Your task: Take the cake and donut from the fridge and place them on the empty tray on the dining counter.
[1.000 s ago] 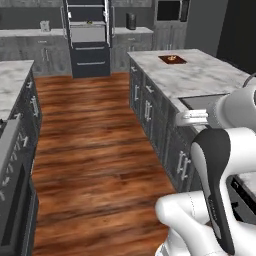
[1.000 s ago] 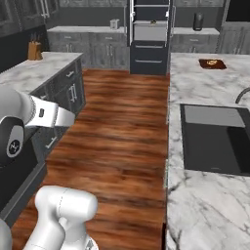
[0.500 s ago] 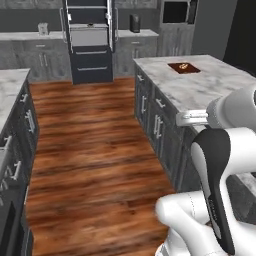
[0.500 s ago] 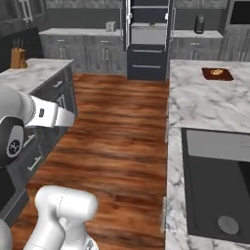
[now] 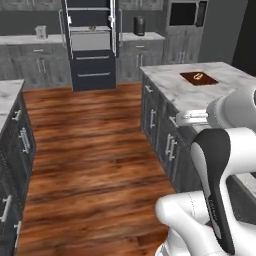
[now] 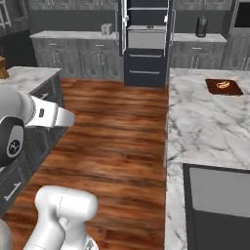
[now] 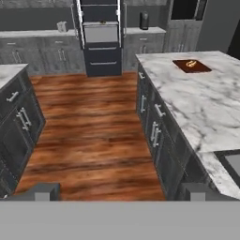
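Observation:
The black fridge [image 5: 90,44] [image 6: 146,41] [image 7: 101,35] stands at the far end of the aisle with both doors swung open, light grey shelves showing inside. The dark reddish-brown tray [image 5: 199,78] [image 6: 223,86] [image 7: 191,65] lies on the white marble dining counter [image 5: 175,92] [image 6: 205,127] [image 7: 187,103] to my right. A small tan patch shows on the tray, too small to tell if it is the donut or only a design. The cake is hidden. My gripper [image 7: 117,192] is open, nothing between its fingertips [image 7: 41,191], and it points down the aisle.
Wood floor [image 5: 95,145] runs between the dining counter and a left counter [image 5: 9,95] [image 6: 24,78]. Grey wall cabinets flank the fridge, with a dark canister [image 5: 139,25] on the right one. A sink [image 6: 219,205] is set into the near end of the dining counter.
The whole picture has shifted, so the base has driven: the tray and dining counter now sit lower and further right in the left base view. The gripper stays open.

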Available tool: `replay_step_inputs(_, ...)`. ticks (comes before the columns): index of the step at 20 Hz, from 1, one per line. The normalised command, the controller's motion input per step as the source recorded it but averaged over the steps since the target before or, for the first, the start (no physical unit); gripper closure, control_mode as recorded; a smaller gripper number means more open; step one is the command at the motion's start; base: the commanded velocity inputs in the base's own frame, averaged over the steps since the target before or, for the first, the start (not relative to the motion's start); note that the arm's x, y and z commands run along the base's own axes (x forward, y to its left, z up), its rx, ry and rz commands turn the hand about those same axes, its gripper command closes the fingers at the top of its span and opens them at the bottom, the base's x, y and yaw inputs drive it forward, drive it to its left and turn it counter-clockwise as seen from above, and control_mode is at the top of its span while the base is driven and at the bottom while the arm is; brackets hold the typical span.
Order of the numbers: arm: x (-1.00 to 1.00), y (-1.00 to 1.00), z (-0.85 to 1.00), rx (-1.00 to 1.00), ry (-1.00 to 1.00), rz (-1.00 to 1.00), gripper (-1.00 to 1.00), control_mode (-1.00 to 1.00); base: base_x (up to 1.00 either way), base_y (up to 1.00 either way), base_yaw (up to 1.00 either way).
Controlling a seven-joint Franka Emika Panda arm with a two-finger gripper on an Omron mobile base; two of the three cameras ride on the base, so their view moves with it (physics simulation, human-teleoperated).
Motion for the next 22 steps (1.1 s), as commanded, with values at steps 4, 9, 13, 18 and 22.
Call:
replay_step_inputs(4, 0.00, 0.00, 0.00, 0.00, 0.00, 0.00, -1.00, 1.00, 1.00, -0.11, 0.00)
replay_step_inputs(9, 0.00, 0.00, 0.00, 0.00, 0.00, 0.00, -1.00, 1.00, 1.00, -0.06, 0.00)
replay_step_inputs(13, 0.00, 0.00, 0.00, 0.00, 0.00, 0.00, -1.00, 1.00, 1.00, -0.05, 0.00)
replay_step_inputs(18, 0.00, 0.00, 0.00, 0.00, 0.00, 0.00, -1.00, 1.00, 1.00, -0.02, 0.00)
replay_step_inputs(22, 0.00, 0.00, 0.00, 0.00, 0.00, 0.00, -1.00, 1.00, 1.00, 0.00, 0.00)
